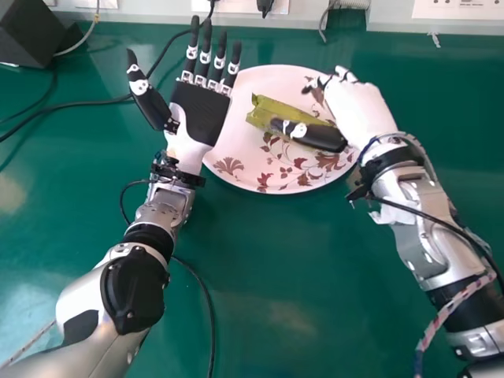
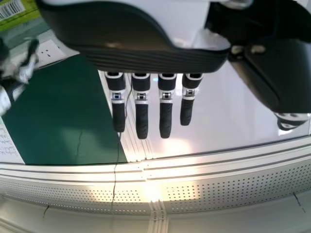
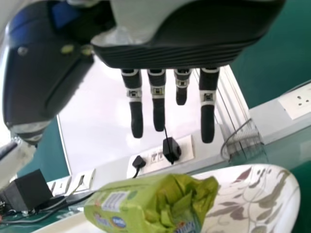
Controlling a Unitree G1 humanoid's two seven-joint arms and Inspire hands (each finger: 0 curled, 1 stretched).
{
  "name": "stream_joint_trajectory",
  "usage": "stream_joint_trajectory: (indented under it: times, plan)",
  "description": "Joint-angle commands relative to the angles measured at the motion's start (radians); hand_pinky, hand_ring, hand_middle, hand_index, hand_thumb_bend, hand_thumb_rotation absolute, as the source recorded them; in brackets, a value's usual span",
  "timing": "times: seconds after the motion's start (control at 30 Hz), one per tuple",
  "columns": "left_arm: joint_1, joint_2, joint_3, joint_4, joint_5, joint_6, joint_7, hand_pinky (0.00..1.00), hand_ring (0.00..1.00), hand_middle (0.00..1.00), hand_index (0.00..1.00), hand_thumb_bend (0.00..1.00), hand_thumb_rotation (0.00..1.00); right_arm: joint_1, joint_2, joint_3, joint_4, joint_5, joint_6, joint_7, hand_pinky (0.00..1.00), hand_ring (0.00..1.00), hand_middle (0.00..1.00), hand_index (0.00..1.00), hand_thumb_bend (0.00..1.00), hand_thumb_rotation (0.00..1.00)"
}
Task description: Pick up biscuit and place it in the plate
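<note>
We list: biscuit (image 1: 265, 113) on plate (image 1: 235, 142); right robot hand (image 1: 358, 109) above, partly obstructing; left robot hand (image 1: 198, 112) beside; left spread straight, right fingers bent; cable (image 1: 79, 103), black box (image 1: 31, 33) leftward.

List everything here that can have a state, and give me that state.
Biscuit packet: on the plate, one end crumpled
Plate: right side up, bearing the packet
Left hand: open, fingers straight
Right hand: open, beside the packet
Black plugs: plugged in
</note>
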Motion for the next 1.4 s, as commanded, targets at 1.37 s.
stream_joint_trajectory:
  times: [1.37]
  plan:
    - [0.011,0.002,0.007,0.012,0.014,-0.020,0.023,0.61,0.75,0.81,0.90,0.88,0.38,0.174,0.021,-0.223,-0.206,0.252,-0.117,-0.043,0.48,0.58,0.78,0.76,0.96,0.60]
